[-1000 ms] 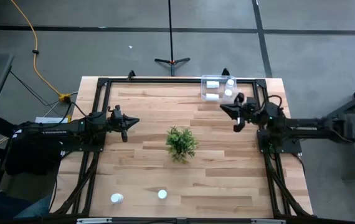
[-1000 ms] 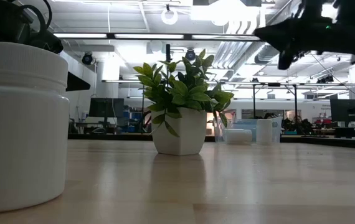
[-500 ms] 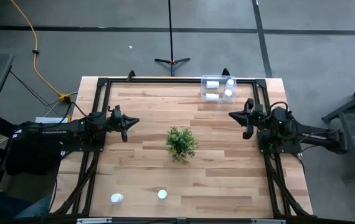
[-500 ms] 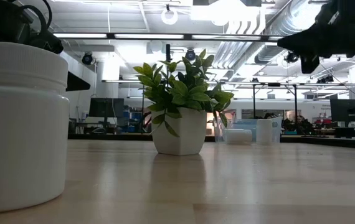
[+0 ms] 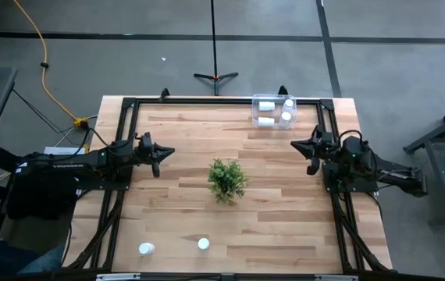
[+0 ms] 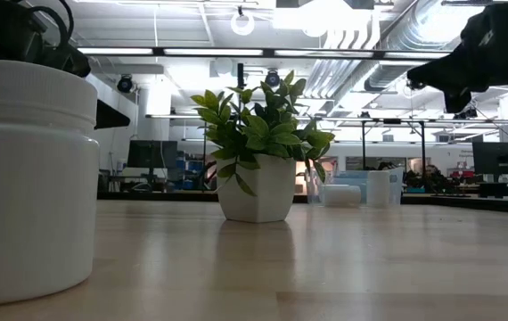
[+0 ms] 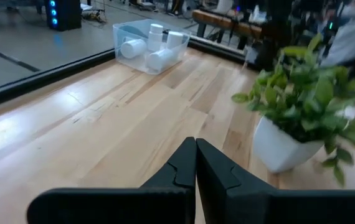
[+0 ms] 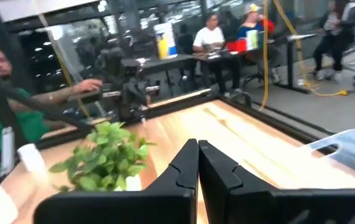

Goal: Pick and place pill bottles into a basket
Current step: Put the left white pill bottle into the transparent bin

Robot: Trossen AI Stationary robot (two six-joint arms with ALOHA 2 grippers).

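The clear basket (image 5: 273, 112) stands at the table's far edge, right of centre, with several white pill bottles (image 5: 267, 106) in it; it also shows in the left wrist view (image 7: 147, 46). Two more pill bottles stand near the table's near edge, one (image 5: 146, 249) left of the other (image 5: 203, 244). One of them fills the left of the low view (image 6: 31, 178). My left gripper (image 5: 167, 152) is shut and empty above the table's left side. My right gripper (image 5: 297, 146) is shut and empty above the right side, on the near side of the basket.
A small green plant in a white pot (image 5: 227, 179) stands at the table's middle, between the two grippers and the near bottles. A black frame (image 5: 207, 100) runs round the table. People sit beyond the table in the right wrist view (image 8: 212, 37).
My right gripper has drawn back from beside the basket toward the table's right edge and a little toward the near edge. The bottles, the basket and the plant have stayed where they were.
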